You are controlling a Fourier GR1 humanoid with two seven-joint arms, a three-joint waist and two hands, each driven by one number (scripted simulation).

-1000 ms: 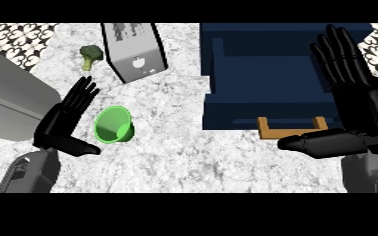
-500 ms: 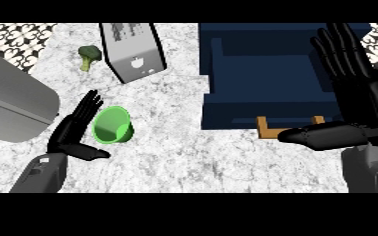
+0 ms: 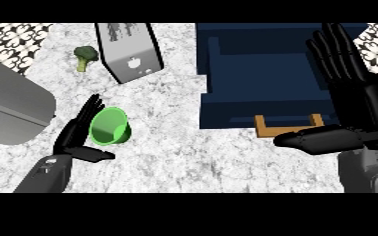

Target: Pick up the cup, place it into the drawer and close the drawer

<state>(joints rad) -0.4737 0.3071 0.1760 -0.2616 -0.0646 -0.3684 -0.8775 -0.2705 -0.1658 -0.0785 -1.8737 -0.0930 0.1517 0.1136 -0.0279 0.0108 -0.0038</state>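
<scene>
Left hand [image 3: 76, 136] open just beside the cup [image 3: 111, 127]
Its fingers are straight; the right hand [image 3: 353, 105], fingers also apart, shows beside the open drawer [image 3: 255, 75].

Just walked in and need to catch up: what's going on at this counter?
The robot's left hand is open right beside the green cup on the counter, fingers straight, not curled round it. The dark blue drawer stands open to the right, and the cup is not yet in it. The right hand rests open at the view's right edge, by the drawer.
</scene>
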